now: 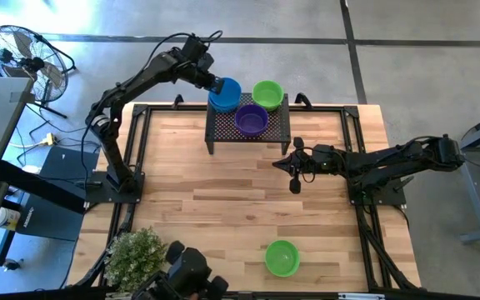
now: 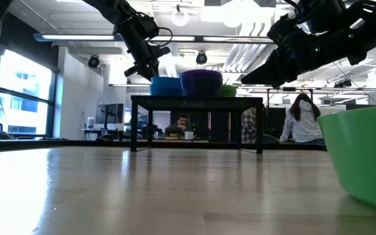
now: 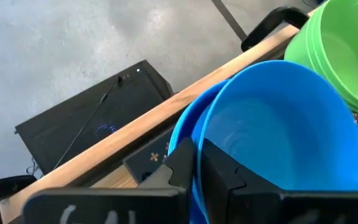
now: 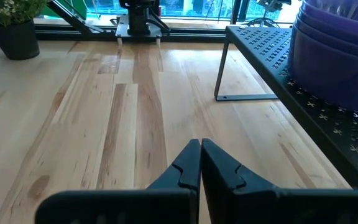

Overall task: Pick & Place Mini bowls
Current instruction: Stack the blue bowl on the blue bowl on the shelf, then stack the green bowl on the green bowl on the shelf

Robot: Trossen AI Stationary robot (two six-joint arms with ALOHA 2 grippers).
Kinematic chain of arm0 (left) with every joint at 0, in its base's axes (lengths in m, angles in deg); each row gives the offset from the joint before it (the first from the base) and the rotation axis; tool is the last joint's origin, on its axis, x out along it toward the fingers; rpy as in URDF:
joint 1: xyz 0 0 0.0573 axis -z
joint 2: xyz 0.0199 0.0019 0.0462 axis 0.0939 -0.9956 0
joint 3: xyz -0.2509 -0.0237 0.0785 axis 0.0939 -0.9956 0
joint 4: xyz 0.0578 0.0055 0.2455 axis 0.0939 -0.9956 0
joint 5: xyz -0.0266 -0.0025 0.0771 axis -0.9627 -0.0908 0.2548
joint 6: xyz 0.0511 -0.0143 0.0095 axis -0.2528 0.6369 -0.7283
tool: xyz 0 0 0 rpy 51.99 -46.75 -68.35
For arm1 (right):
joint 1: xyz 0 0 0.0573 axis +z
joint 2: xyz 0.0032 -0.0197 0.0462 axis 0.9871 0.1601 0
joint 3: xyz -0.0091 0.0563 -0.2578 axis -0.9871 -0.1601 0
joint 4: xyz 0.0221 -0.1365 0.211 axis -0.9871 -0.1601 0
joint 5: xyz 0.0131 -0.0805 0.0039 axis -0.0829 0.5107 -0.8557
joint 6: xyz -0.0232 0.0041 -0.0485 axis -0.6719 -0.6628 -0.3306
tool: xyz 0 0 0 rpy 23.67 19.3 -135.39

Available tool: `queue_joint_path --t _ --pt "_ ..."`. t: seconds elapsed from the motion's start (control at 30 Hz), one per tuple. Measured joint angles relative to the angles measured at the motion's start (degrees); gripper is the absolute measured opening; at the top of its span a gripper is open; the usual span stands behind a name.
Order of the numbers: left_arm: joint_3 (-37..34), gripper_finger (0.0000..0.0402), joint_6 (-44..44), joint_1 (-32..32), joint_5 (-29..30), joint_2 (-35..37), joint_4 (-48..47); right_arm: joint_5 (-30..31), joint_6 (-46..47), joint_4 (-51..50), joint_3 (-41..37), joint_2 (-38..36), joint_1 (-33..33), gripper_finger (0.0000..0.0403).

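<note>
Blue bowl (image 3: 278, 130) on the rack (image 1: 248, 129) pinched at its rim by left claw (image 3: 199, 163), seemingly just placed, letting go next; right claw (image 4: 200, 163) shut, idle over bench (image 1: 223, 208).

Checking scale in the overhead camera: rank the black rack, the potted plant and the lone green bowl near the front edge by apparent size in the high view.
1. Black rack
2. Potted plant
3. Lone green bowl

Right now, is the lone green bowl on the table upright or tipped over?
Upright. The high view shows the green bowl with its open mouth facing up; the low view shows its rim on top.
</note>
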Motion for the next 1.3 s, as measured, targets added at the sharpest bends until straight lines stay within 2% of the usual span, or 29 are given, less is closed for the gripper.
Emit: queue_joint_path --t 0.13,0.37,0.5,0.67,0.73,0.8,1.0,1.17,1.3 --pt "0.0 0.0048 0.0 0.0 -0.1 0.0 -0.5 0.0 0.0 0.0 0.0 0.0 0.0 0.0002" --pt "0.0 0.0142 -1.6 0.0 -0.2 0.0 -1.2 0.0 0.0 0.0 0.0 0.0 0.0 0.0002" --pt "0.0 0.0177 -1.9 0.0 -0.2 0.3 -1.2 0.0 0.0 0.0 0.0 0.0 0.0 0.0001" --pt "0.0 0.0171 -8.4 0.9 0.6 3.8 -4.2 0.0 0.0 0.0 0.0 0.0 0.0 0.0002" --pt "-0.9 0.0149 -11.1 3.8 5.8 5.7 -4.1 0.0 0.0 0.0 0.0 0.0 0.0 0.0001" --pt "-4.6 0.0116 -12.8 7.7 9.6 8.4 0.6 0.0 -0.1 0.0 0.0 0.0 0.0 0.0001" --pt "-25.7 0.0011 -14.0 16.9 10.3 18.1 25.3 0.0 -0.5 0.0 0.0 0.0 0.0 0.0001" --pt "-44.8 0.002 -10.5 23.5 10.8 26.0 46.5 0.0 -0.5 -1.2 0.0 0.0 0.0 0.0002" --pt "-56.0 0.0019 -9.5 28.9 10.9 31.0 59.2 1.1 -0.7 -3.0 0.0 0.0 0.0 0.0001"
